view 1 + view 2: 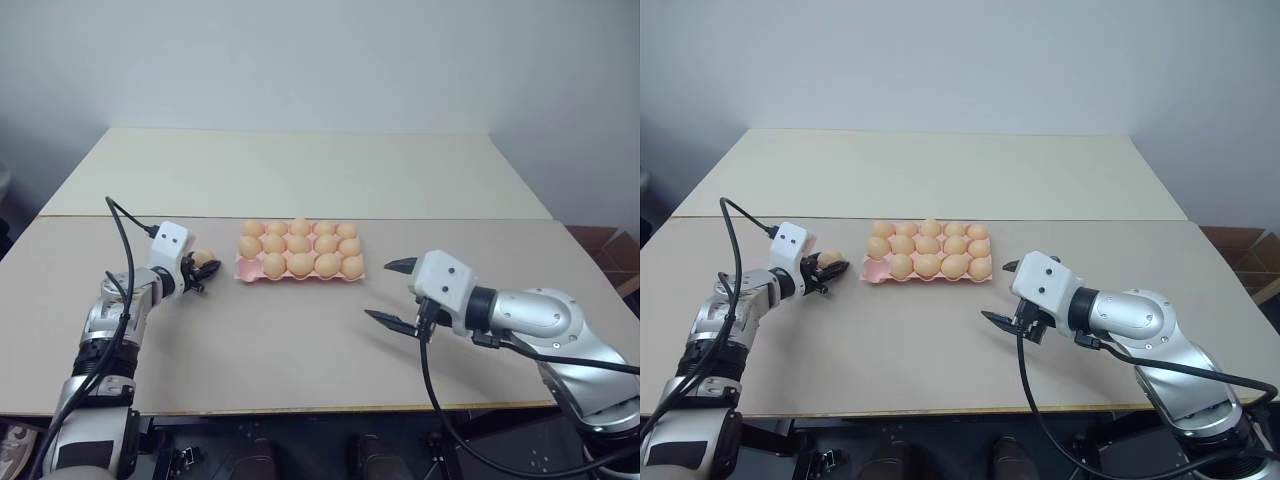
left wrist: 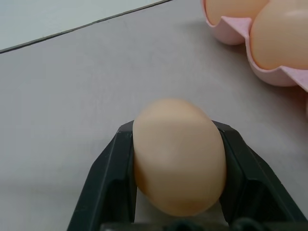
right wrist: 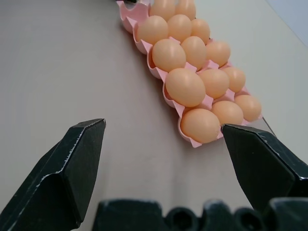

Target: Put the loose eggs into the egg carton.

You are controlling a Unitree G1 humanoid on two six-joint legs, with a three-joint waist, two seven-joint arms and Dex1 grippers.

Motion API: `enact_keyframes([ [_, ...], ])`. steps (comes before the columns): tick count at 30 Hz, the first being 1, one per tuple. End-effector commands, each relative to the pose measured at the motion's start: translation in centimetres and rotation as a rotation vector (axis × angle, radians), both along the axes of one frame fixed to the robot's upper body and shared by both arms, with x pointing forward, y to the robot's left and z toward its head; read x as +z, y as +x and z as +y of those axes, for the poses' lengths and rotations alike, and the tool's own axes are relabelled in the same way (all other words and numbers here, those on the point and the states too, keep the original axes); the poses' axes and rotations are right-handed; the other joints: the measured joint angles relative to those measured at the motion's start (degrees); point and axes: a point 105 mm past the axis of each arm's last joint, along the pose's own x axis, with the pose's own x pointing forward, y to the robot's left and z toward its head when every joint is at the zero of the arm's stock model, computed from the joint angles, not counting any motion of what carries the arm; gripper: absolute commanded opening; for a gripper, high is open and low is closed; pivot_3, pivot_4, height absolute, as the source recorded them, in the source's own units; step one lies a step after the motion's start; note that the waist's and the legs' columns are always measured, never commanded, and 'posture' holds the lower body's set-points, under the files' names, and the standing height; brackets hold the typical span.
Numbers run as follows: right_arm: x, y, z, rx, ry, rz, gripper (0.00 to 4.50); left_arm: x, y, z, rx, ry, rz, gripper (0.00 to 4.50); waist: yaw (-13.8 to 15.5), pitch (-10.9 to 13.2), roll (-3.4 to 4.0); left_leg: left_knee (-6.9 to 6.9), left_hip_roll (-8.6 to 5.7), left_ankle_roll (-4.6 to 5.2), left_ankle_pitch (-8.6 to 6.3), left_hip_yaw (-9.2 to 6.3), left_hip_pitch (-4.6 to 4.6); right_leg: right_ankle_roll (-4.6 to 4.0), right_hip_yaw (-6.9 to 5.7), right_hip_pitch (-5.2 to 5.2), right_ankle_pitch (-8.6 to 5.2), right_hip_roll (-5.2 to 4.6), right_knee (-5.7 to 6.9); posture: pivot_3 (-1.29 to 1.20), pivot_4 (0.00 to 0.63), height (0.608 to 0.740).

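Observation:
One loose egg (image 2: 178,154), pale orange-tan, sits between the black fingers of my left gripper (image 1: 200,270), which is shut on it just above the table. It is a short way left of the egg carton (image 1: 243,268), a flat pink tray holding several alike eggs (image 1: 300,243). The carton's near left corner cup looks empty. My right gripper (image 1: 380,290) hovers open off the carton's near right corner with nothing between its fingers (image 3: 72,163). From there the right wrist view looks along the rows of the carton (image 3: 144,48).
The grey-beige table (image 1: 300,350) has a seam line behind the carton, and a lighter tabletop (image 1: 300,170) continues to the wall. Black cables (image 1: 125,250) trail from both arms. A cardboard box (image 1: 605,250) stands off the right edge.

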Motion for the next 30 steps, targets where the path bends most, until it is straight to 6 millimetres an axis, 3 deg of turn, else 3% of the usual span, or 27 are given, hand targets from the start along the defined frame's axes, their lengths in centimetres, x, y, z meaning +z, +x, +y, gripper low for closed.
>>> enact_keyframes([
  [1, 0.6, -0.2, -0.3, -0.004, -0.002, -0.042, 4.5, 2.8, -0.1, -0.1, -0.022, 0.022, -0.093, 1.81, 0.02, 0.0, 0.0, 0.0, 0.0, 0.0, 0.0, 0.0, -0.01, 0.0, -0.01, 0.0, 0.0, 0.0, -0.01, 0.0, 0.15, 0.74],
  [4, 0.6, -0.3, -0.1, 0.002, 0.003, -0.048, 4.5, 5.2, -0.7, -0.8, -0.056, -0.02, -0.174, 1.81, -0.02, 0.0, 0.0, 0.0, -0.01, 0.0, 0.0, 0.0, -0.02, 0.01, 0.0, 0.0, 0.0, -0.02, -0.01, 0.0, 0.15, 0.74],
  [9, 0.6, -0.4, 0.3, 0.025, -0.001, -0.074, 4.5, 7.6, -2.4, -4.4, -0.244, -0.13, -0.233, 1.81, -0.02, 0.0, 0.0, 0.01, 0.0, 0.0, 0.0, -0.01, 0.01, 0.01, 0.0, 0.0, 0.0, -0.01, 0.02, 0.0, 0.15, 0.74],
  [14, 0.6, -0.4, 0.3, 0.028, -0.007, -0.085, 4.5, 6.6, -3.9, -7.2, -0.425, -0.133, -0.171, 1.81, -0.03, 0.0, 0.0, 0.01, -0.01, 0.0, 0.0, 0.0, 0.03, 0.02, 0.02, 0.02, 0.0, 0.0, 0.01, 0.0, 0.15, 0.74],
  [19, 0.7, -0.3, 0.2, 0.011, -0.003, -0.099, 4.5, 4.9, -3.2, -7.2, -0.411, -0.034, -0.123, 1.81, 0.0, 0.0, 0.0, 0.01, -0.01, 0.0, 0.0, -0.01, 0.03, 0.02, 0.02, 0.02, -0.01, 0.01, 0.01, 0.0, 0.15, 0.74],
  [23, 0.6, -0.2, 0.0, -0.008, -0.012, -0.102, 4.5, 4.8, -2.8, -7.2, -0.425, -0.054, -0.12, 1.81, 0.0, 0.0, 0.0, 0.01, -0.01, 0.0, 0.0, -0.01, 0.02, 0.01, 0.02, 0.01, -0.01, 0.01, 0.01, 0.0, 0.15, 0.74],
  [30, 0.6, 0.0, -0.2, -0.02, -0.011, -0.11, 4.5, 5.4, -1.7, -7.4, -0.387, -0.061, -0.211, 4.05, 0.08, 0.0, 0.0, 0.03, -0.02, 0.0, 0.0, -0.01, 0.0, 0.01, 0.02, 0.03, 0.0, -0.01, 0.0, 0.0, 0.15, 0.74],
])
